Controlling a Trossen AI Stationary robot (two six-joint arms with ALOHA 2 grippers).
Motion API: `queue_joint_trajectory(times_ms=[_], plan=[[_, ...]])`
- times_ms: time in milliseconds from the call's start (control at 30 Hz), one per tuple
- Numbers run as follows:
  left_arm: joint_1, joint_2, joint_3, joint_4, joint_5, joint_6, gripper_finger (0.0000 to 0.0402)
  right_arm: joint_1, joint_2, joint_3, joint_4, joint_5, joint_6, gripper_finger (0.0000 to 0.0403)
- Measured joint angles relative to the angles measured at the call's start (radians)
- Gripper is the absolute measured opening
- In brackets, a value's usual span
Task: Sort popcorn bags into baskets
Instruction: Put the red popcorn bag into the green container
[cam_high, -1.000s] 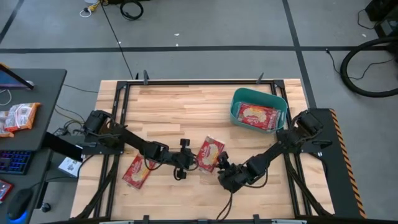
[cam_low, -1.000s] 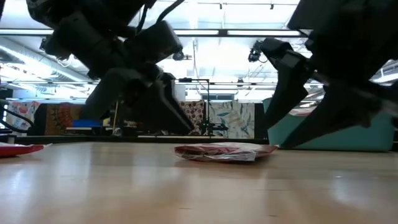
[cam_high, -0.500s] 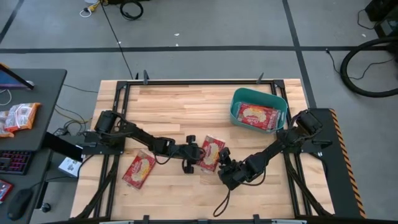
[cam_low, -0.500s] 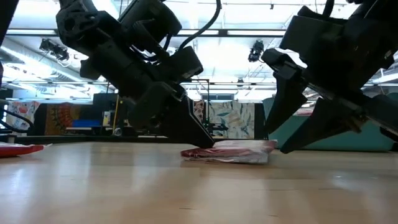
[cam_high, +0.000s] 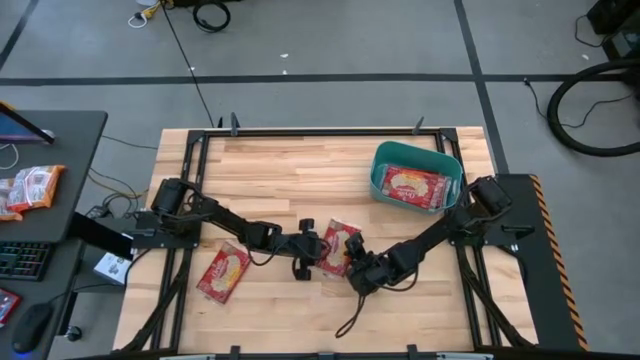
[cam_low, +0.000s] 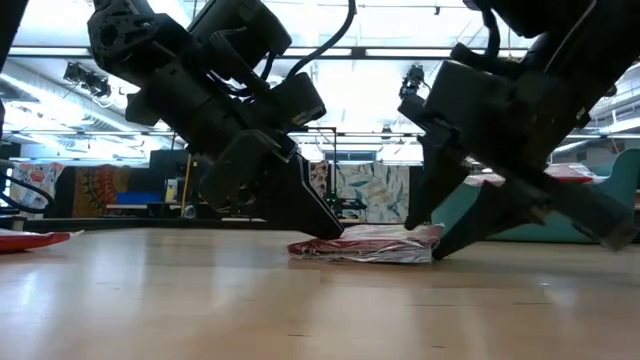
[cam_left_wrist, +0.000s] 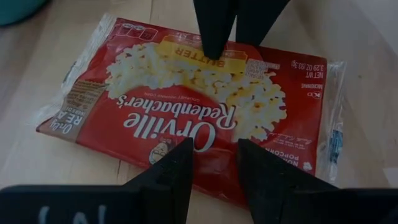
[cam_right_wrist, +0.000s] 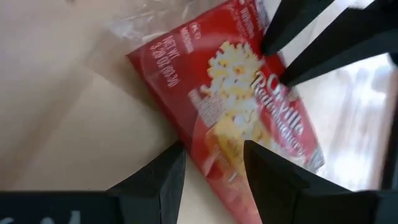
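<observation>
Both grippers meet at the popcorn bag (cam_high: 337, 247) lying flat at the table's near centre. The right gripper (cam_high: 356, 268), fingers apart, straddles one edge; the left gripper (cam_high: 312, 250), fingers slightly apart, braces the opposite edge. A clean pickup needs one finger slid beneath before closing, then carriage to the basket (cam_high: 380, 182) at far right.

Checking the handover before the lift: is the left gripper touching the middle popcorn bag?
Touching. In the low view the left gripper has its fingertip down on the edge of the popcorn bag, with no gap showing between them.
</observation>
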Motion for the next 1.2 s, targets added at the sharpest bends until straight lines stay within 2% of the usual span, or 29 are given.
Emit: queue_joint_trajectory(times_ms=[200,400,500,733,900,1033,1200], plan=[[0.000,0.000,-0.002,-0.005,0.001,0.000,0.0130,-0.033,0.007,-0.004,0.052,0.055,-0.102,0.0168],[-0.001,0.001,-0.003,-0.008,0.006,0.000,0.0130,-0.050,0.007,-0.005,0.124,0.034,-0.132,0.0155],[-0.001,0.001,-0.003,-0.009,0.007,0.001,0.0130,-0.049,0.007,-0.005,0.142,0.024,-0.132,0.0126],[-0.002,-0.012,-0.003,-0.031,0.007,0.000,0.0130,-0.048,0.007,-0.004,0.149,0.013,-0.132,0.0025],[-0.003,-0.117,-0.009,-0.215,0.012,-0.004,0.0130,-0.029,-0.004,0.000,0.139,0.061,-0.129,0.0023],[-0.013,-0.242,-0.006,-0.350,-0.072,-0.005,0.0130,-0.007,-0.033,0.019,0.062,0.144,-0.121,0.0036],[-0.032,-0.333,-0.008,-0.471,-0.219,-0.005,0.0130,0.011,-0.051,0.103,-0.148,0.241,-0.094,0.0020]])
